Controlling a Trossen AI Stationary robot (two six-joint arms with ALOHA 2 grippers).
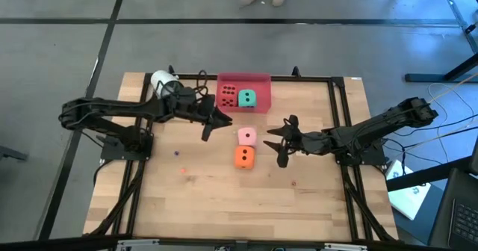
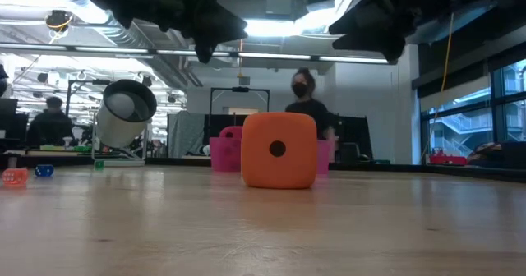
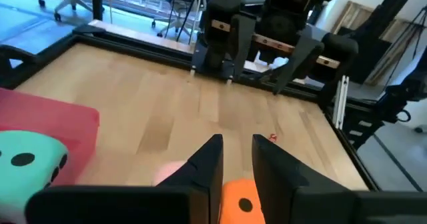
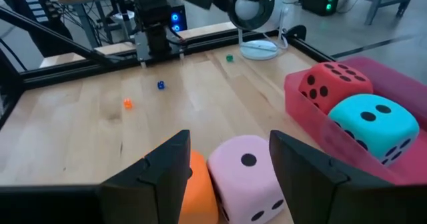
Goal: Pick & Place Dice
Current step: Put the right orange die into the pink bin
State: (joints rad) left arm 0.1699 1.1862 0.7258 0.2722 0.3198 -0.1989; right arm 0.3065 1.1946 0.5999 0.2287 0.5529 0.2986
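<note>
Left pincer [image 1: 209, 128] hangs nearly closed, empty, beside the tray [image 1: 258, 79]. Right pincer [image 1: 278, 141] gapes half-open, empty, near pink die [image 1: 247, 137] and orange die [image 1: 244, 157].

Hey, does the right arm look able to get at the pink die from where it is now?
Probably yes. The right gripper is open just beside the pink die, which shows between its fingers in its wrist view, with nothing between them; the orange die touches it.

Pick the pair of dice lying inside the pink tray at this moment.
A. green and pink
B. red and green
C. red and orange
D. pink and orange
B: the high view shows the red die and green die inside the pink tray, while the pink die and orange die sit on the table.
</note>
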